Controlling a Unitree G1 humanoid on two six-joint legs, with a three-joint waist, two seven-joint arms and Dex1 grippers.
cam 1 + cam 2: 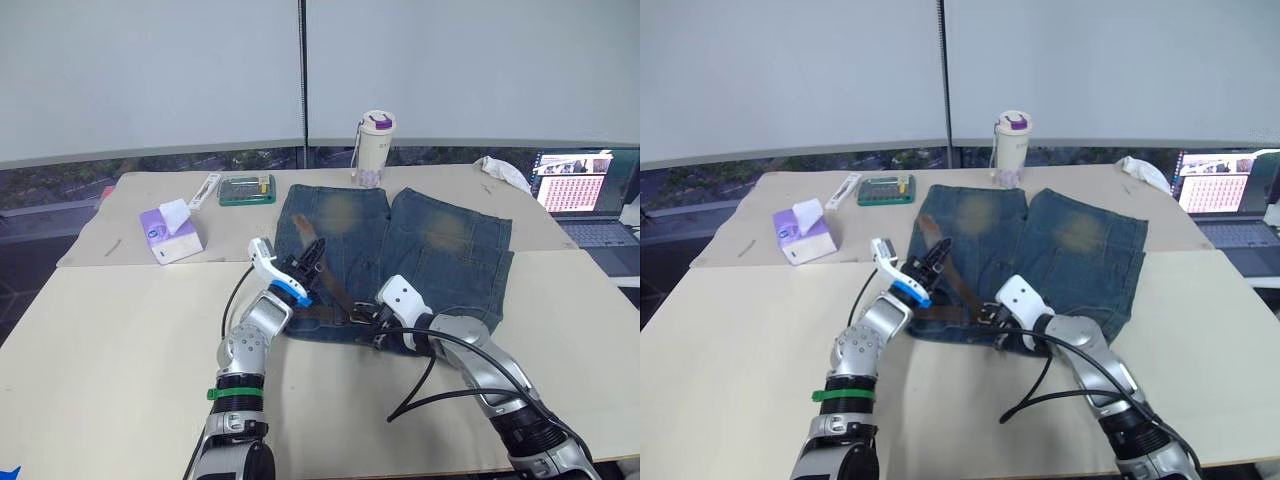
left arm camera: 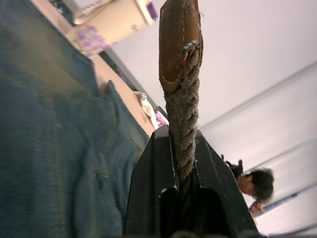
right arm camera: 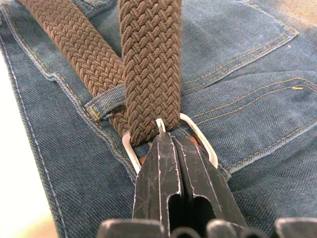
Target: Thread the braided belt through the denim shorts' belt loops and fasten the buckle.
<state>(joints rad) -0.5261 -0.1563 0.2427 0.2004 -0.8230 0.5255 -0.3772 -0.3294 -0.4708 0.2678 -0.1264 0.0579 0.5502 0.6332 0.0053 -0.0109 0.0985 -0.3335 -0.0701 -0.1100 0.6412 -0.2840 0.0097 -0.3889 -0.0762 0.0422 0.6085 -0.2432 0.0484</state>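
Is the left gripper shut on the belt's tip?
Yes: the left gripper has its two fingers clamped on the braided belt just below its leather tip.

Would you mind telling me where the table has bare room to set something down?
Free: the near table on the robot's left, below the tissue box; also right of the denim shorts, before the laptop. Crowded: the waistband, where both end effectors hold the braided belt.

Tissue box (image 1: 170, 232), green tray (image 1: 247, 190), lidded cup (image 1: 375, 147), laptop (image 1: 585, 197) on table (image 1: 120, 350).
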